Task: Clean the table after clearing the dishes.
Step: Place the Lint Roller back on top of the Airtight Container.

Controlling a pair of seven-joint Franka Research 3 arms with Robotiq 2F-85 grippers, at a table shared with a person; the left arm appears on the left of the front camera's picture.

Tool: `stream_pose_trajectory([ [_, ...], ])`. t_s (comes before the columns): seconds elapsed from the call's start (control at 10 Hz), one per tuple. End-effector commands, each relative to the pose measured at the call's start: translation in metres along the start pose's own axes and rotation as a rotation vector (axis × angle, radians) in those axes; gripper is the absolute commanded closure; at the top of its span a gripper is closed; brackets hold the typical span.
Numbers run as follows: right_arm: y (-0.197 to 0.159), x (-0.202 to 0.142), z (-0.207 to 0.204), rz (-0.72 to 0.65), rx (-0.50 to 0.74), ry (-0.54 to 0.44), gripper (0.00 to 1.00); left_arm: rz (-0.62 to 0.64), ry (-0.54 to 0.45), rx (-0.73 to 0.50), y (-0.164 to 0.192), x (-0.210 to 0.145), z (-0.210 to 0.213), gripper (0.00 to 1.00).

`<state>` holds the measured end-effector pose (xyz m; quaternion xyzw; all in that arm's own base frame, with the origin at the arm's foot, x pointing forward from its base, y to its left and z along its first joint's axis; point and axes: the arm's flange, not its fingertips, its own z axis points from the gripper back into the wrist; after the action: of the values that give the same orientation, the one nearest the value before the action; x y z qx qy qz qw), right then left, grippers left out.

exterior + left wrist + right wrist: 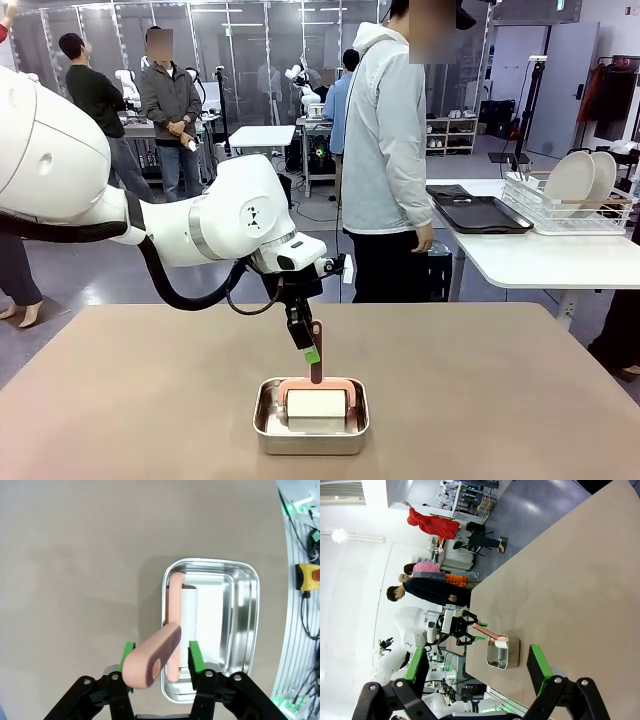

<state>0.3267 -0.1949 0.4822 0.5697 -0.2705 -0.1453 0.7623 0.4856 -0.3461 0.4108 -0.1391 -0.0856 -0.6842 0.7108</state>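
On the pinkish-brown table [150, 390] stands a small steel pan [311, 432] holding a roller with a white roll [316, 404] and a pink handle [316, 350] that sticks up. My left gripper [308, 352] is open, with its green pads on either side of the handle [150, 662] above the pan's rim [250, 630]. My right gripper [477, 665] is open with nothing between its fingers, held well above the table [570, 570]. The dishes [580, 180], white plates, stand upright in a wire rack on the white side table.
A person [385, 150] stands at the table's far edge, turned toward the white side table [540, 260]. A dark tray [480, 213] lies on it beside the wire rack [560, 212]. Other people stand farther back.
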Motion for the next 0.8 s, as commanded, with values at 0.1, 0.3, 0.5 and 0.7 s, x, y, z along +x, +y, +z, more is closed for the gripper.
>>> stream_pose_trajectory([
  [0.1, 0.0029, -0.0010, 0.0000, 0.004, 0.008, 0.003, 0.00, 0.004, -0.025, 0.044, -0.0070, 0.0018, 0.0152, 0.00],
  [0.3, 0.0029, -0.0010, 0.0000, 0.004, 0.008, 0.003, 0.00, 0.002, -0.023, 0.045, -0.0082, 0.0030, 0.0157, 0.06],
  [0.5, 0.0029, -0.0010, 0.0000, 0.004, 0.008, 0.003, 0.00, 0.001, -0.020, 0.049, -0.0088, 0.0036, 0.0161, 0.00],
  [0.7, 0.0029, -0.0010, 0.0000, 0.004, 0.008, 0.003, 0.00, -0.002, -0.020, 0.061, -0.0089, 0.0023, 0.0177, 0.00],
])
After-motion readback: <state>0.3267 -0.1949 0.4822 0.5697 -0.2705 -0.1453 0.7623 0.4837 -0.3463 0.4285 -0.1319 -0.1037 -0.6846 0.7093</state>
